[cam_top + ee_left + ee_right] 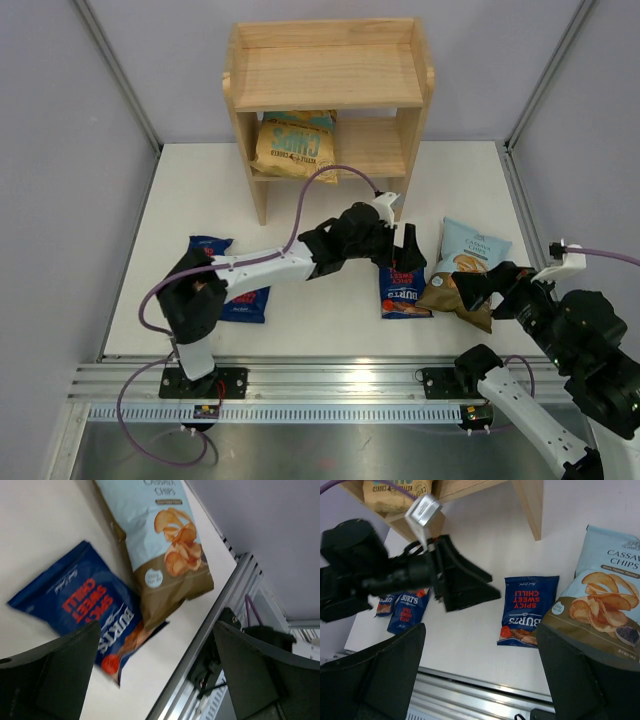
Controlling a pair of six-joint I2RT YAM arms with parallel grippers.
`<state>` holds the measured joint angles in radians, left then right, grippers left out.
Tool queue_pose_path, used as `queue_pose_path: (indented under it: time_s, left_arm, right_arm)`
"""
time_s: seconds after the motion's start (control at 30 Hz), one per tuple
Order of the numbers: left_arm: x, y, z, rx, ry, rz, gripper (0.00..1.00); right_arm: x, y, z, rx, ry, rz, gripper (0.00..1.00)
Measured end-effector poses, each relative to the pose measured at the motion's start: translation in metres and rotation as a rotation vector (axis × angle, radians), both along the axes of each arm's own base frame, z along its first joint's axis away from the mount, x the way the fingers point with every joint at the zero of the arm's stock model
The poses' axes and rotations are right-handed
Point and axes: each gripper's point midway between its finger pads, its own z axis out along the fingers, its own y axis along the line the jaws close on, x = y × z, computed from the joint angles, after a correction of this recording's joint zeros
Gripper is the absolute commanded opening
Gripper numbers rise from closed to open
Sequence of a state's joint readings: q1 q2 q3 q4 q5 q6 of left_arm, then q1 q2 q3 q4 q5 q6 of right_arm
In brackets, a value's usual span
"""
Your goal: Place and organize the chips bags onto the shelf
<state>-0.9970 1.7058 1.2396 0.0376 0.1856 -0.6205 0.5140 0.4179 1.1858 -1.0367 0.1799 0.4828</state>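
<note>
The wooden shelf (330, 75) stands at the back, with the large tan-and-teal bag (293, 145) on its lower tier. My left gripper (400, 258) is open and empty, well above a dark-blue Burts bag (404, 293) lying flat; this bag also shows in the left wrist view (85, 605) and the right wrist view (527, 607). The light-blue-and-brown cassava bag (465, 268) lies beside it, its lower edge overlapping the Burts bag (165, 545). My right gripper (480, 290) is open and empty over the cassava bag's near end (600, 605). Two more Burts bags (210, 250) (246, 302) lie at the left.
The shelf's top tier holds nothing. The shelf's right post (530, 505) stands just behind the left gripper. An aluminium rail (320, 380) runs along the table's near edge. Grey walls close in the left, right and back sides.
</note>
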Motion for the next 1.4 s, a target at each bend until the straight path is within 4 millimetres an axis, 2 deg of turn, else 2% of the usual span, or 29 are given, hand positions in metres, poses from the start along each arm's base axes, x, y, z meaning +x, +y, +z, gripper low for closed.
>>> queue_pose_path:
  time_s: [0.1,0.2,0.33,0.47,0.6,0.73,0.77,0.83,0.9,1.0,1.13,1.23,1.4]
  left_arm:
    - [0.017,-0.035,-0.012,-0.012,0.017,-0.015,0.99]
    - [0.025,-0.057,-0.033,-0.001,0.054,-0.034,0.99]
    - [0.03,-0.085,-0.053,0.014,0.087,-0.064,0.99]
    - [0.025,-0.113,-0.075,0.035,0.122,-0.094,0.98]
    - [0.015,-0.128,-0.103,0.088,0.159,-0.113,0.98]
    - [0.005,-0.131,-0.126,0.141,0.191,-0.124,0.9]
    - [0.004,-0.132,-0.129,0.144,0.196,-0.125,0.83]
    - [0.001,-0.135,-0.128,0.136,0.206,-0.132,0.73]
    - [-0.001,-0.138,-0.124,0.112,0.211,-0.141,0.54]
    - [-0.004,-0.145,-0.118,0.055,0.214,-0.166,0.37]
    - [-0.009,-0.148,-0.106,-0.022,0.205,-0.186,0.21]
    - [-0.015,-0.142,-0.1,-0.049,0.196,-0.193,0.14]
    - [-0.031,-0.123,-0.092,-0.053,0.171,-0.214,0.12]
  right_arm:
    - [-0.013,-0.002,0.004,0.026,-0.034,0.024,0.99]
    - [-0.023,-0.004,0.009,0.047,-0.064,0.041,1.0]
    - [-0.034,-0.005,0.013,0.071,-0.087,0.07,1.0]
    - [-0.04,0.001,0.014,0.091,-0.083,0.105,0.99]
    - [-0.044,0.005,0.014,0.105,-0.08,0.135,0.99]
    - [-0.048,0.005,0.016,0.114,-0.089,0.148,0.99]
    - [-0.05,0.007,0.017,0.119,-0.091,0.159,0.99]
    - [-0.053,0.009,0.019,0.127,-0.092,0.174,1.0]
    - [-0.055,0.011,0.019,0.131,-0.092,0.188,0.99]
    - [-0.055,0.012,0.019,0.135,-0.089,0.195,0.99]
    - [-0.056,0.012,0.02,0.136,-0.09,0.2,0.99]
    - [-0.056,0.012,0.019,0.137,-0.091,0.199,1.0]
    - [-0.057,0.011,0.018,0.138,-0.096,0.197,0.99]
